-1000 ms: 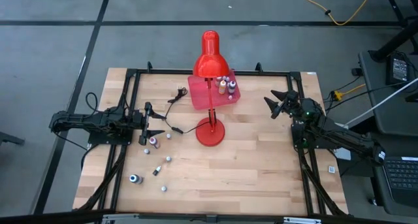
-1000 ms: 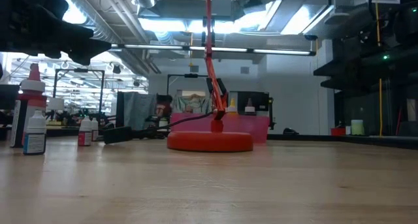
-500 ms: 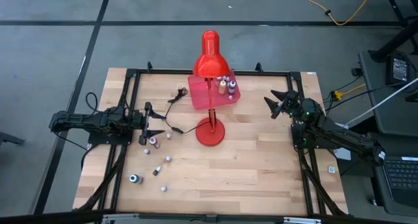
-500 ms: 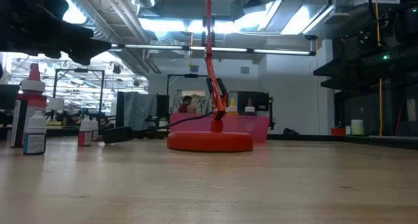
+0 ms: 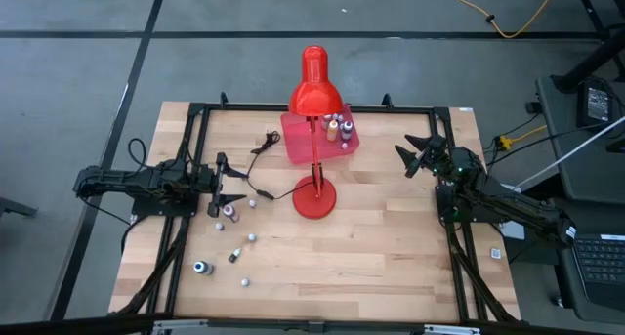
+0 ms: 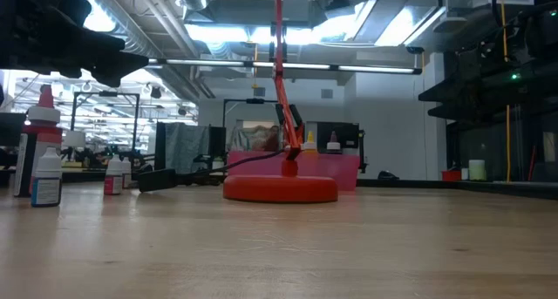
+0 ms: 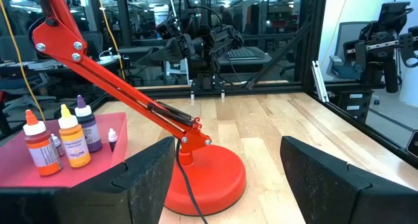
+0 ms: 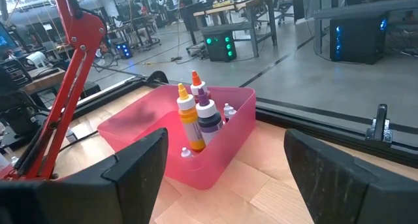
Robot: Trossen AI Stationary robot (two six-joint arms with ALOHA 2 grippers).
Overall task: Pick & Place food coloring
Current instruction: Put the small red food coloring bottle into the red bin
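Observation:
Several small food coloring bottles [image 5: 232,239] lie and stand loose on the wooden table's near left; four [image 6: 45,173] stand at the left of the low view. More bottles [image 5: 337,128] stand upright in a pink tray [image 5: 301,145] at the far middle, also seen as bottles [image 7: 68,140] and bottles [image 8: 199,119] in the wrist views. My left gripper [image 5: 234,182] waits open at the left edge, level, above the loose bottles' far end. My right gripper [image 5: 402,159] waits open at the right, pointing toward the tray [image 8: 222,145]. Neither touches anything.
A tall red desk lamp stands with its round base [image 5: 314,196] at the table's middle, its head [image 5: 312,86] over the tray; its black cord [image 5: 259,154] runs left. A black frame [image 5: 195,110] borders the table.

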